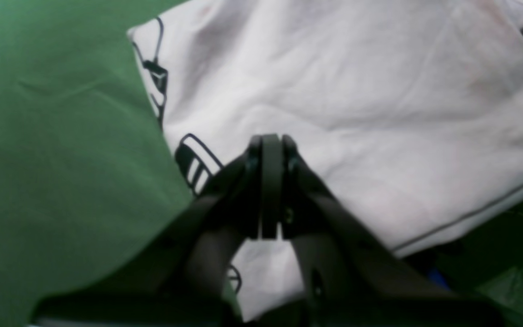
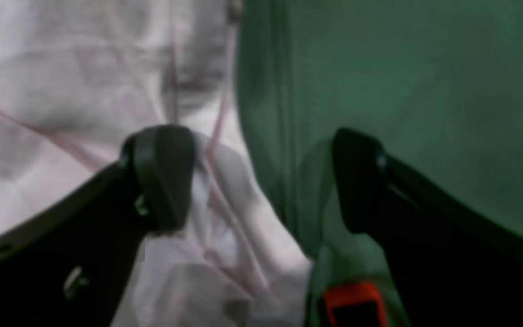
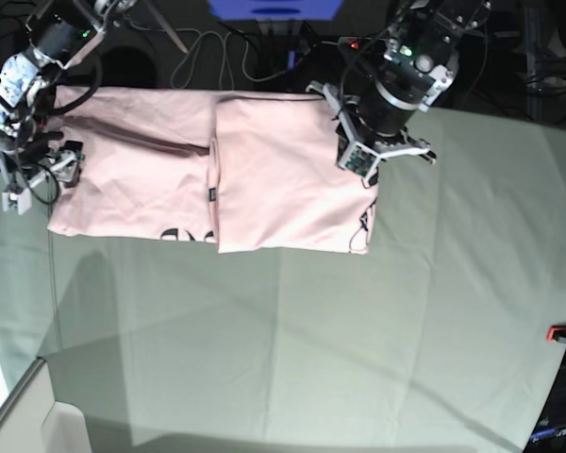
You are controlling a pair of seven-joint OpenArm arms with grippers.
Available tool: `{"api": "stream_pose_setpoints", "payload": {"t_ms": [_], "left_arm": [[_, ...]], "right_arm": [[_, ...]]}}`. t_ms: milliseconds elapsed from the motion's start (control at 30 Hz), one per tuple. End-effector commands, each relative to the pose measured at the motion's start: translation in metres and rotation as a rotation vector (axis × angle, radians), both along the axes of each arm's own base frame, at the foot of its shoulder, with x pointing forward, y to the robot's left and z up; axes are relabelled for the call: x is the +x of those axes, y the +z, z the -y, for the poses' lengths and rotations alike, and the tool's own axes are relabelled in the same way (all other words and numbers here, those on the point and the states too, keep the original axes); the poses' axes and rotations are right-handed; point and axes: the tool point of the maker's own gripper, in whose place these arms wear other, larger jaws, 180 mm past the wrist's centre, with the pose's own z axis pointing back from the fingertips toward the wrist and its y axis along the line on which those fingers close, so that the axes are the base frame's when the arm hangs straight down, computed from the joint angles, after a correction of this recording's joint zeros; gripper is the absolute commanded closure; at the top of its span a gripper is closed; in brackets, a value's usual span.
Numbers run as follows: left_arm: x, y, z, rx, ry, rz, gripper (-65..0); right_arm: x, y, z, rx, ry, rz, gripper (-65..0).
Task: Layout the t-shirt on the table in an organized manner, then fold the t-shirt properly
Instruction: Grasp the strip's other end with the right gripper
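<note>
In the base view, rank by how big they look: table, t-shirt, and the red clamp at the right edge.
1. The table, filling most of the frame.
2. The t-shirt, spread along the far edge.
3. The red clamp, tiny and partly cut off.

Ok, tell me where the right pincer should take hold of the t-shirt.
Probably the short end edge at the base view's left, approached from the table beside it. The t-shirt lies flat, so only an edge offers a lip; the open right pincer straddles it, one finger over shirt, one over table.
</note>
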Motion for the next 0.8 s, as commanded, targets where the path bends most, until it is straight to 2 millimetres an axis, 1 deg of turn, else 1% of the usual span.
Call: {"api": "stream_pose_setpoints", "payload": {"t_ms": [0, 67, 133, 233, 400, 567, 700, 767], "left_arm": [[0.006, 0.010, 0.002, -0.016, 0.000, 0.040, 0.0], [0.006, 0.010, 0.002, -0.016, 0.000, 0.040, 0.0], [0.006, 0.010, 0.002, -0.016, 0.000, 0.041, 0.0], [0.006, 0.010, 0.002, -0.016, 0.000, 0.041, 0.0], [0.007, 0.011, 0.002, -0.016, 0.000, 0.043, 0.0], [0.007, 0.011, 0.002, -0.016, 0.000, 0.043, 0.0], [0.007, 0.011, 0.002, -0.016, 0.000, 0.043, 0.0], [0.007, 0.010, 0.002, -0.015, 0.000, 0.041, 0.0]], "right_arm": [[-0.008, -0.008, -0.010, 0.016, 0.018, -0.041, -48.3], [-0.009, -0.013, -0.023, 0.035, 0.035, -0.047, -48.1], [-0.017, -0.017, -0.025, 0.040, 0.036, -0.062, -48.1], [-0.018, -0.021, -0.037, 0.065, 0.036, -0.065, -48.0], [-0.015, -0.021, -0.038, 0.070, 0.036, -0.061, -46.5], [-0.015, -0.021, -0.039, 0.072, 0.033, -0.062, -48.4], [-0.014, -0.020, -0.038, 0.070, 0.033, -0.058, -48.0], [-0.013, -0.019, -0.038, 0.069, 0.033, -0.053, -46.2]]}}
